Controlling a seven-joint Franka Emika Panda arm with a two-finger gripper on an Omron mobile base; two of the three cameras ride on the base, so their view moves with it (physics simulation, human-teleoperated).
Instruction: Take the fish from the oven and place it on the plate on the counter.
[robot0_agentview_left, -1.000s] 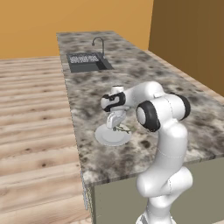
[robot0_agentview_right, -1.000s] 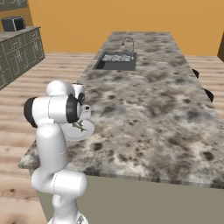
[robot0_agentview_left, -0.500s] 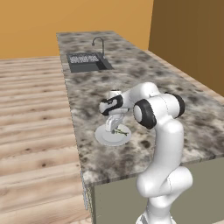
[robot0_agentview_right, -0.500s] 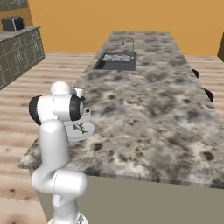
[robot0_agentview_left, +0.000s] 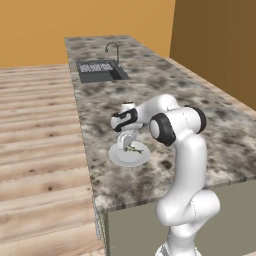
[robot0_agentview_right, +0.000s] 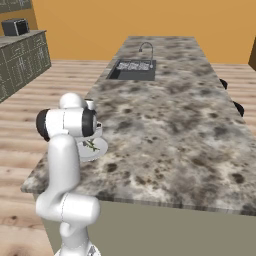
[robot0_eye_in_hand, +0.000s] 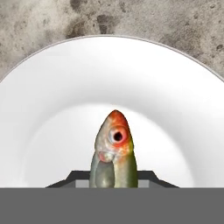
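Right now the white arm bends forward over the near end of the long granite table (robot0_agentview_left: 200, 125), with the gripper (robot0_agentview_left: 131, 144) pointing down at the plate (robot0_agentview_left: 117, 157). That small white plate sits on the stone near the table's left edge, well apart from the dark sink (robot0_agentview_left: 100, 71) and its curved tap (robot0_agentview_left: 114, 50) at the far end.

Seen from the hand, the fish (robot0_eye_in_hand: 113, 151) hangs head-first over the middle of the plate (robot0_eye_in_hand: 61, 113); its reddish-orange head and round eye face the white surface, and its greenish body runs back toward the gripper's dark tips at the bottom of that view. The jaws are drawn in narrow and pinched on the fish's body. From the left side the fish (robot0_agentview_left: 134, 148) shows as a thin greenish sliver just under the gripper, right over the plate's inner part. I can't quite tell whether its nose already touches the plate or hangs just above it; the angle is too steep for that.

From the right side the plate (robot0_agentview_right: 98, 149) peeks out beside the arm's upper link, with the fish (robot0_agentview_right: 91, 146) a small dark-green streak on or just over it. Beyond the wooden floor (robot0_agentview_right: 75, 80), grey cabinets (robot0_agentview_right: 22, 62) stand along the left wall.
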